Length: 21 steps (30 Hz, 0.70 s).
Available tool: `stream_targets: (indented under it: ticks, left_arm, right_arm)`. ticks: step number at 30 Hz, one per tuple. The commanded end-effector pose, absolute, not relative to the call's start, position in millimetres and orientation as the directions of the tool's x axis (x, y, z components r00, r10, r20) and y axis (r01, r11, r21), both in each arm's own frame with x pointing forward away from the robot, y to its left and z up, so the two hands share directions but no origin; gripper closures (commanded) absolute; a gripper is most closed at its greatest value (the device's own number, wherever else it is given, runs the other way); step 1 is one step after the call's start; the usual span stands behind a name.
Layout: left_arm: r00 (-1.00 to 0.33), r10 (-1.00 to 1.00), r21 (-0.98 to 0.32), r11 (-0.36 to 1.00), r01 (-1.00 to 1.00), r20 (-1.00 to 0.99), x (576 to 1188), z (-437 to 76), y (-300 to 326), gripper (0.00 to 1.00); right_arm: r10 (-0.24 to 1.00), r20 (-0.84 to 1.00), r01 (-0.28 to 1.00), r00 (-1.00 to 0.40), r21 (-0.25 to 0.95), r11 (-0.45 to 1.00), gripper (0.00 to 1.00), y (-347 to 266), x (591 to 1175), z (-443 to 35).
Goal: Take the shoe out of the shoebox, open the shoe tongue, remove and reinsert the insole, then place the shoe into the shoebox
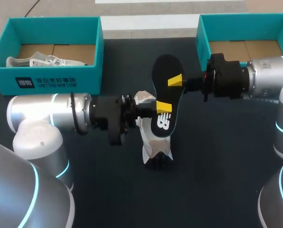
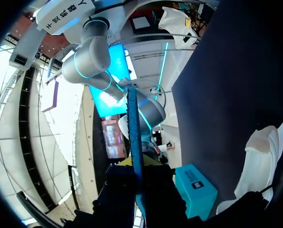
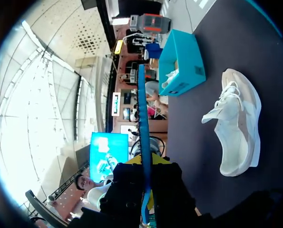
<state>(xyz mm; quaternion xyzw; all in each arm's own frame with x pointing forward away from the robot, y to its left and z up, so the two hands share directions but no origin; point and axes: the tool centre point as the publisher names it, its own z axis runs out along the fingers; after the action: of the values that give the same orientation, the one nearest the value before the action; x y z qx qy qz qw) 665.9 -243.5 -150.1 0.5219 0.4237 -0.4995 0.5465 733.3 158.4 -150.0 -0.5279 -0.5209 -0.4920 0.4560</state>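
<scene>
Insole [image 1: 166,71] hangs over the white shoe [image 1: 151,137] lying on the table [image 1: 217,156], pinched at once by the left gripper [image 1: 163,107] and the right gripper [image 1: 175,80]; uneven pulls could twist it or tear it from one grip.

A dark matte tabletop [image 1: 217,156] is spreading across the middle and lower frame, left edge to right, and is catching soft, even light

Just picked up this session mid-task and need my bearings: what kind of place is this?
Probably a robot test bench for shoe handling: a dark table with two teal shoeboxes, a white shoe, and an insole held by the left gripper and right gripper.
</scene>
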Motion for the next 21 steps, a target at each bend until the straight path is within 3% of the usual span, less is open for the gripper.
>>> stream_targets:
  ticks: [1,2,3,4,21]
  left_arm:
    - [0.141,-0.103,0.145,-0.04,0.989,-0.985,663,-150,-245,1.0]
    - [0.14,-0.096,0.144,-0.036,0.989,-0.985,662,-151,-245,0.67]
    - [0.142,-0.092,0.146,-0.034,0.989,-0.986,661,-151,-244,0.18]
    - [0.138,-0.089,0.142,-0.031,0.989,-0.986,661,-150,-242,0.0]
    - [0.089,0.071,0.087,-0.031,0.996,-0.994,688,-135,-188,0.0]
  right_arm:
    - [0.102,0.994,0.999,-0.025,0.03,-0.042,1.0,159,734,-151]
    - [0.101,0.995,0.999,-0.024,0.029,-0.044,1.0,159,734,-152]
    - [0.101,0.995,0.999,-0.024,0.029,-0.044,1.0,159,734,-152]
    - [0.1,0.995,0.999,-0.024,0.029,-0.046,1.0,158,735,-153]
    - [0.104,0.994,0.999,0.018,-0.014,-0.043,1.0,150,741,-169]
